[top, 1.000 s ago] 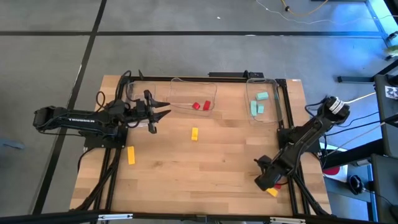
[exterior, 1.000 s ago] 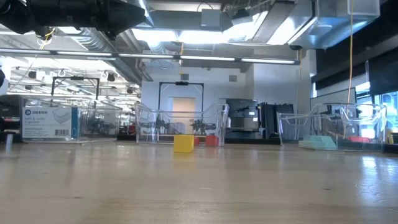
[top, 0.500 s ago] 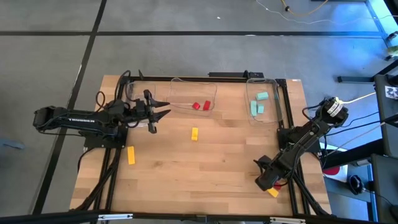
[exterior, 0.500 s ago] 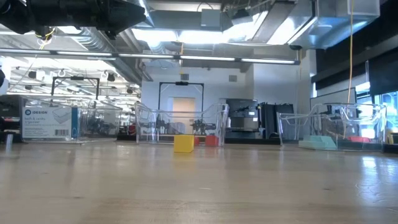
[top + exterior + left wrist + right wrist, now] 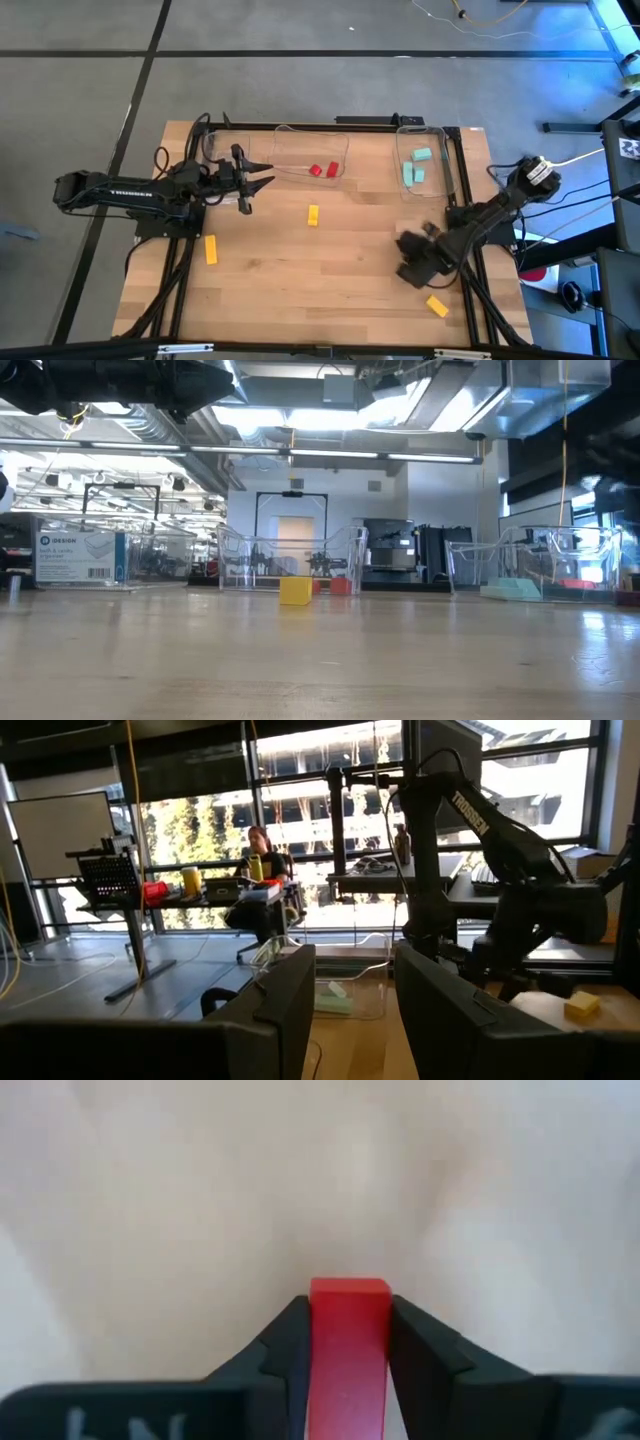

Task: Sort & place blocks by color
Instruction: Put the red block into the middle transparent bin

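Since the earlier frame the right tool (image 5: 412, 268) has shifted from the lower right corner toward the upper left, uncovering a yellow block (image 5: 437, 306) that lies on the tabletop (image 5: 320, 280) at lower right. A red block (image 5: 348, 1350) is clamped between the right tool's fingers (image 5: 285, 1345), one end poking out beyond the tips. It looks light, rigid and smooth-sided, so a squeeze across its narrow flat faces, as here, should hold it. Two red blocks (image 5: 323, 169) lie in the upper-centre bin (image 5: 310, 150); teal blocks (image 5: 414, 166) lie in the upper-right bin (image 5: 425, 130). Two more yellow blocks (image 5: 313, 214) remain loose on the wood. The left tool (image 5: 262, 178) waits at upper left, fingers apart and empty.
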Controlling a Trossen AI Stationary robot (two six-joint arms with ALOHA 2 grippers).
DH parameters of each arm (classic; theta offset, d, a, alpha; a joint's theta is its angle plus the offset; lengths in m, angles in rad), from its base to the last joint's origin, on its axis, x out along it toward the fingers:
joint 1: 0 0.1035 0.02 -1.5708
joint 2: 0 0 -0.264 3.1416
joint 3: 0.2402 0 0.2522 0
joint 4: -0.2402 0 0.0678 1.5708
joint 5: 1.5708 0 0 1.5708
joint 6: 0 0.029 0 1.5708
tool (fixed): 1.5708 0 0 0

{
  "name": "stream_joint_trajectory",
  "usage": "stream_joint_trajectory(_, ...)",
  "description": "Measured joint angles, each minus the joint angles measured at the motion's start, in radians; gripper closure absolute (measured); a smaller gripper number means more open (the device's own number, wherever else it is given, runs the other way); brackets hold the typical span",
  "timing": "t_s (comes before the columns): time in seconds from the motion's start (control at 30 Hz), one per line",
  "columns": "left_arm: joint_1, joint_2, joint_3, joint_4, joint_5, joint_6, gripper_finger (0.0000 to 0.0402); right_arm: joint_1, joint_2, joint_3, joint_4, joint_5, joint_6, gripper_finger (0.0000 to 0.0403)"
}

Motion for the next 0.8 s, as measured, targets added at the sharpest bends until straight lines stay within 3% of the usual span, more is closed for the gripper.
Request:
stream_joint_trajectory(0.1, 0.000, 0.000, 0.000, 0.000, 0.000, -0.003, 0.0271, -0.065, -0.023, 0.043, 0.084, 0.247, -0.193, 0.0299)
stream_joint_trajectory(0.2, 0.000, 0.000, 0.000, -0.002, 0.000, -0.007, 0.0271, -0.183, -0.036, 0.045, 0.260, 0.293, -0.474, 0.0299)
stream_joint_trajectory(0.27, 0.000, 0.000, 0.000, -0.002, 0.000, -0.010, 0.0271, -0.273, -0.037, 0.034, 0.463, 0.214, -0.680, 0.0299)
stream_joint_trajectory(0.43, 0.000, 0.000, 0.000, -0.003, 0.000, -0.010, 0.0271, -0.514, -0.023, -0.054, 1.075, -0.191, -1.098, 0.0299)
stream_joint_trajectory(0.5, 0.000, 0.000, 0.000, -0.009, 0.000, -0.010, 0.0271, -0.602, -0.016, -0.082, 1.275, -0.306, -1.166, 0.0299)
stream_joint_trajectory(0.6, 0.000, 0.000, 0.000, -0.009, 0.000, -0.010, 0.0271, -0.726, -0.007, -0.097, 1.466, -0.394, -1.230, 0.0299)
stream_joint_trajectory(0.8, 0.000, 0.000, 0.000, -0.019, 0.000, -0.010, 0.0271, -0.880, -0.009, -0.049, 1.678, -0.615, -1.271, 0.0299)
